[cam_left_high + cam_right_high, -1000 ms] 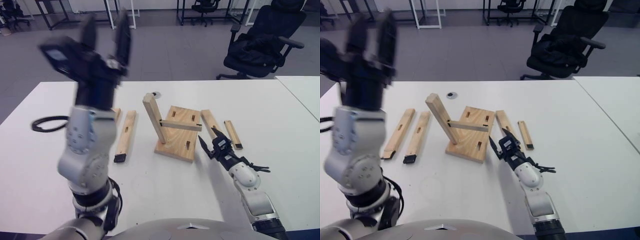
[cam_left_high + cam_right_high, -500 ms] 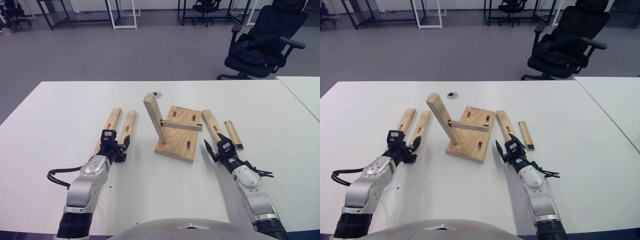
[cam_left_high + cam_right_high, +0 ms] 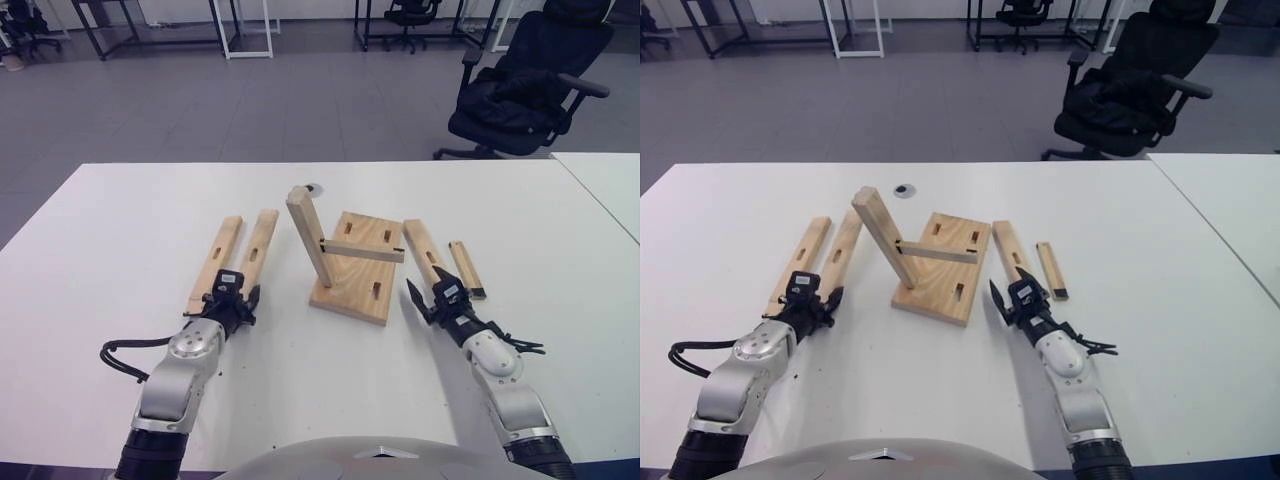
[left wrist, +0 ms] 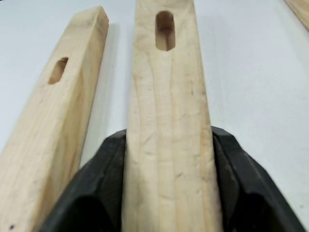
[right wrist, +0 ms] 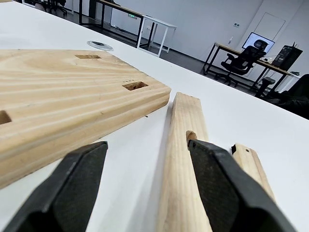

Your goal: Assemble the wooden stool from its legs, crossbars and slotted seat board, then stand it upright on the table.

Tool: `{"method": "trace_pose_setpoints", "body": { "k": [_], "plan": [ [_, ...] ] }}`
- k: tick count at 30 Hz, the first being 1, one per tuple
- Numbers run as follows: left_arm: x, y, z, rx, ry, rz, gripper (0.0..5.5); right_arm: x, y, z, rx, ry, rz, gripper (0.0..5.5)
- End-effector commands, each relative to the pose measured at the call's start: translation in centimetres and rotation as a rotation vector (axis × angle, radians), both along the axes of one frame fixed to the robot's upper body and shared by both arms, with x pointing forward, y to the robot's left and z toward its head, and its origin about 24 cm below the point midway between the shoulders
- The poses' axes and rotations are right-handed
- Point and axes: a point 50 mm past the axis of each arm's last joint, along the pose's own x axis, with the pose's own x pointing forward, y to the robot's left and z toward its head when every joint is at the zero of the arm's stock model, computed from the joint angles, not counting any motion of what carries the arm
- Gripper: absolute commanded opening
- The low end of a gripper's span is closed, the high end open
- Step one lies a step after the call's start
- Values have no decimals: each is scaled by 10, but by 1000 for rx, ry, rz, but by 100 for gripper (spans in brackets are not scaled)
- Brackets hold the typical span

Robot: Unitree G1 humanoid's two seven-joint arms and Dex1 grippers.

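Right gripper [image 5: 147, 151] fingers spread low over white table [image 5: 275, 121], slotted leg [image 5: 183, 121] lying between them, seat board [image 5: 63, 96] alongside, short crossbar [image 5: 249, 163] beyond.

Black office chair [image 3: 520, 95], round grommet [image 3: 314, 187]

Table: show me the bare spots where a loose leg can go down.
Bare: the left end beyond the outer leg, the far strip behind the seat board, the right end past the short crossbar. Crowded: the middle row.
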Motion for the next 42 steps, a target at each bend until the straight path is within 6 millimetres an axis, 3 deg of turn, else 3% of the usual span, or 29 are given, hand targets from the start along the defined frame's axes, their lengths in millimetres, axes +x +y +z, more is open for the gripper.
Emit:
{"method": "trace_pose_setpoints", "body": {
  "k": [1, 3, 4, 6, 9, 12, 15, 19, 28, 34, 38, 40, 42],
  "plan": [
    [26, 5, 48, -75, -285, -2, 208, 43, -38, 58, 93, -147, -98, 311],
    [39, 2, 81, -100, -446, -101, 208, 79, -49, 124, 207, -276, -60, 311],
    [46, 0, 98, -98, -516, -159, 207, 93, -40, 164, 306, -336, 29, 311],
    [62, -11, 131, -69, -633, -293, 207, 107, -8, 223, 539, -376, 255, 311],
    [72, -48, 179, -81, -782, -517, 207, 109, 41, 263, 810, -312, 511, 311],
    [70, -77, 201, -63, -840, -692, 207, 97, 72, 279, 970, -214, 666, 311],
    [69, -89, 205, -66, -852, -756, 207, 87, 82, 290, 1036, -179, 721, 311],
    [69, -89, 195, -48, -819, -787, 207, 79, 76, 299, 1096, -196, 740, 311],
    [71, -85, 191, -39, -823, -772, 207, 76, 66, 294, 1131, -190, 691, 135],
    [70, -84, 186, 21, -800, -777, 207, 78, 60, 292, 1101, -218, 633, 112],
    [83, -68, 210, 24, -877, -596, 291, 83, 25, 289, 1010, -453, 278, 101],
    [87, -48, 228, -56, -942, -448, 329, 76, 18, 267, 918, -506, 123, 101],
    [82, -29, 228, -127, -952, -329, 352, 67, 13, 245, 852, -515, 1, 101]
  ]
}}
